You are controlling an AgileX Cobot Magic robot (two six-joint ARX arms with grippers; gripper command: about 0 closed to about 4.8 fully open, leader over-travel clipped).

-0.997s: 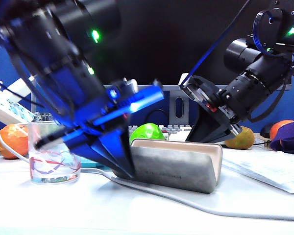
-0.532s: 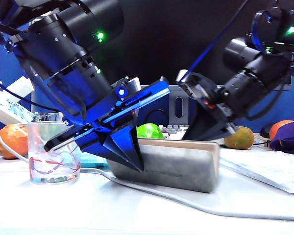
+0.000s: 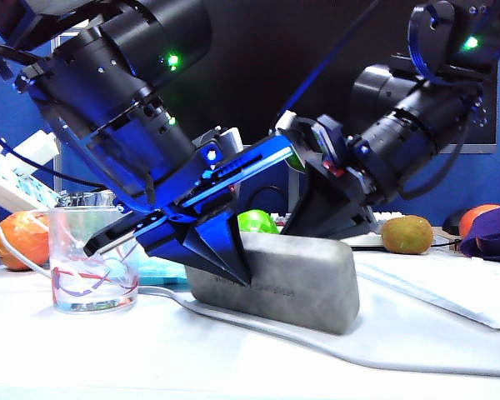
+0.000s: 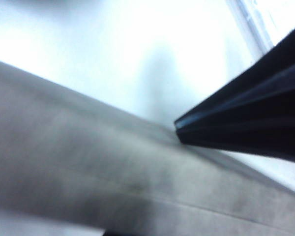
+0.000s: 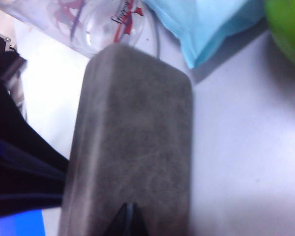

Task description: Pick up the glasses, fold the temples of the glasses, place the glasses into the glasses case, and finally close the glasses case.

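Exterior view: the glasses case (image 3: 275,279) is lying closed on the table (image 3: 233,358), long axis running left-right, hiding its contents. My left gripper (image 3: 233,268), fingers together, is pressing its front.

Left wrist view: blurred case and my gripper.

Right wrist view: my right gripper (image 5: 128,221), fingers together, is touching the lid.

Glasses case (image 3: 287,279): mottled grey, faint dark lettering. Left tool (image 3: 233,271): black and blue. Right tool (image 5: 129,219): black. Tumbler (image 3: 92,271): clear, red ribbon print. Packet (image 5: 206,22): pale blue. Counter (image 3: 150,358): white.
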